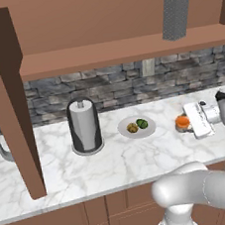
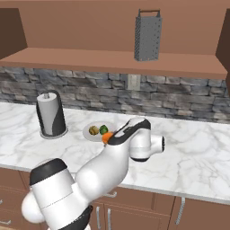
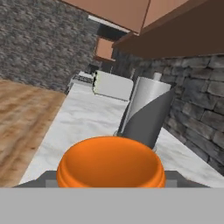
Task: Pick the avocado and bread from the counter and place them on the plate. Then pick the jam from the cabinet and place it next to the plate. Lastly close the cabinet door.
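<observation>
Holding the jam (image 1: 182,122) between its fingers, the gripper (image 1: 187,123) hangs low over the counter (image 1: 66,170), just right of the plate (image 1: 136,127). In the left base view the jar shows as a small orange lump at the tip of the white hand, and whether its base touches the marble cannot be told. In the right base view the arm's forearm covers most of the jar, leaving a sliver of orange at the plate's near edge. The hand view has the jar's orange lid large at the bottom, with the finger tips showing on either side of it, so the pinch itself can be made out there.

The plate sits toward the back of the counter, between the paper-towel holder (image 1: 85,126) and the hand. On it lie the bread (image 1: 132,127) to the left and the avocado (image 1: 142,123) to the right, close together; both are too small for any detail.

Above, the cabinet (image 1: 117,51) stands open, its shelf carrying a grey metal grater (image 1: 175,15) near the right end. The cabinet door (image 1: 6,102) is swung out at the left, cut off by the top edge of the frame, and its handle is not visible. No label or writing can be read on the jar.
</observation>
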